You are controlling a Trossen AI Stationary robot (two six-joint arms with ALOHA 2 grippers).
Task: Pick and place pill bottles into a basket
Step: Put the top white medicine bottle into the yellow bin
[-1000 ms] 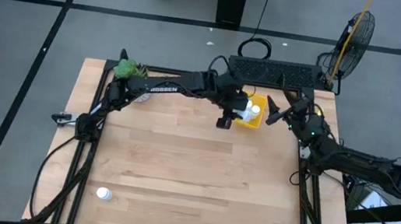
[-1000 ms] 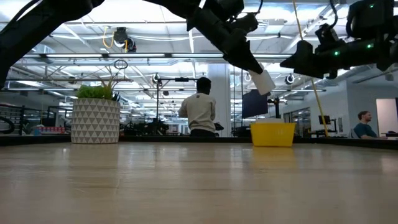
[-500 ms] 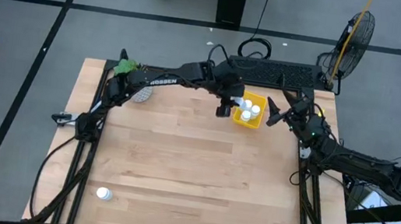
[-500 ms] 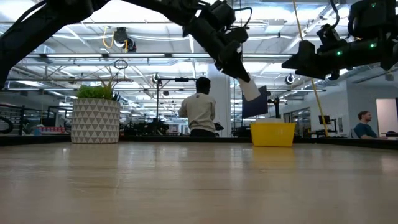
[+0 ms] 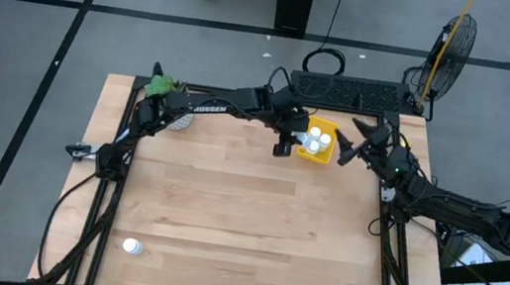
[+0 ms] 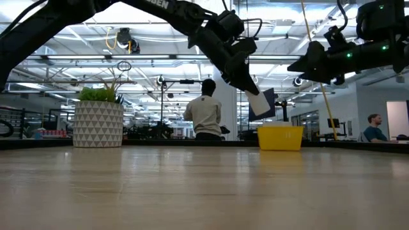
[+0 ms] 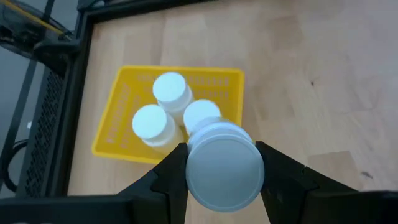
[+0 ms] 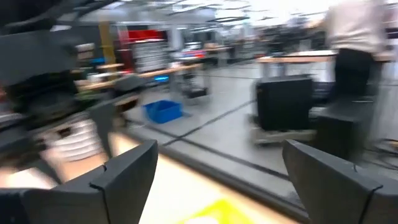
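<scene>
My left gripper point(image 7: 222, 163) is shut on a white pill bottle point(image 6: 259, 102) and hangs it just above the yellow basket point(image 7: 111, 132), at the basket's near-left side. Three more pill bottles point(image 7: 171, 91) stand upright inside the basket point(image 5: 326, 152). Another pill bottle point(image 5: 131, 245) stands alone on the table near the front left corner. My right gripper point(image 5: 355, 143) waits open in the air just right of the basket, with nothing between its fingers point(image 8: 132, 174). My left gripper pinches the pill bottle's round side wall point(image 7: 194, 169) between its two fingers, one on each side. The fingers point(image 6: 244, 78) slant down from the table's left toward the basket. The bottle is lifted clear and tilted, its free end point(image 6: 263, 107) lowest.
A white patterned pot with a green plant point(image 6: 98, 124) stands at the far left corner point(image 5: 161, 87). A black box point(image 5: 352, 92) sits behind the basket. Bare wood point(image 5: 245, 211) fills the table's middle and front. People stand in the room beyond.
My left gripper has come down with the pill bottle toward the basket and drifted a little toward the table's left. The bottle stays tilted and clear of the basket. The fingers have stayed shut on it.
</scene>
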